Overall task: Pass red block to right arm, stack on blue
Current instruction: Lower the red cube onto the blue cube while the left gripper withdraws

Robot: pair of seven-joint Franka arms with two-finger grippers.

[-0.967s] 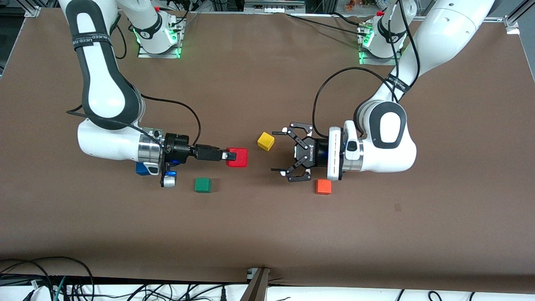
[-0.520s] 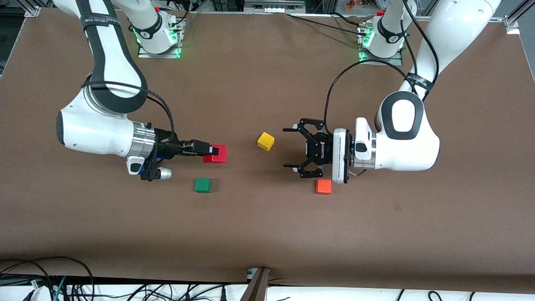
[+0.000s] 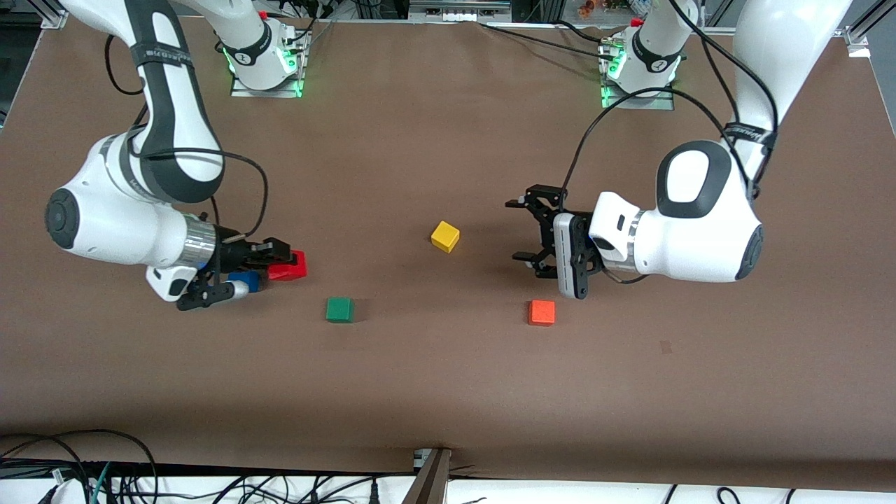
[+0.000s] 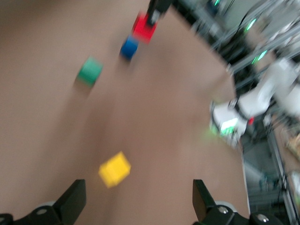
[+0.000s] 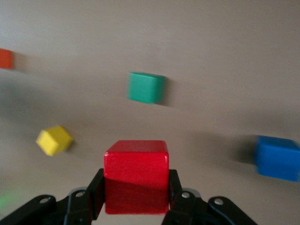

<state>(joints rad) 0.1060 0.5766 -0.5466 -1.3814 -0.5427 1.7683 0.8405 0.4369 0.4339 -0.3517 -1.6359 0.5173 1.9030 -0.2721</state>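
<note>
My right gripper (image 3: 283, 262) is shut on the red block (image 3: 292, 266) and holds it high over the table, just beside the blue cube (image 3: 246, 281), which is partly hidden under the gripper. In the right wrist view the red block (image 5: 136, 173) sits between the two fingers (image 5: 96, 194), with the blue cube (image 5: 277, 157) off to one side. My left gripper (image 3: 516, 231) is open and empty over the table near the yellow cube (image 3: 445, 236). The left wrist view shows its fingertips (image 4: 75, 199) wide apart, with the red block (image 4: 143, 27) and the blue cube (image 4: 129, 47) far off.
A green cube (image 3: 340, 309) lies nearer the front camera than the red block. An orange cube (image 3: 542, 312) lies below my left gripper in the front view. The yellow cube sits mid-table. Both arm bases stand along the table's back edge.
My right arm has carried the red block toward its own end of the table, up to the blue cube. My left arm has drawn back toward its end, still open.
</note>
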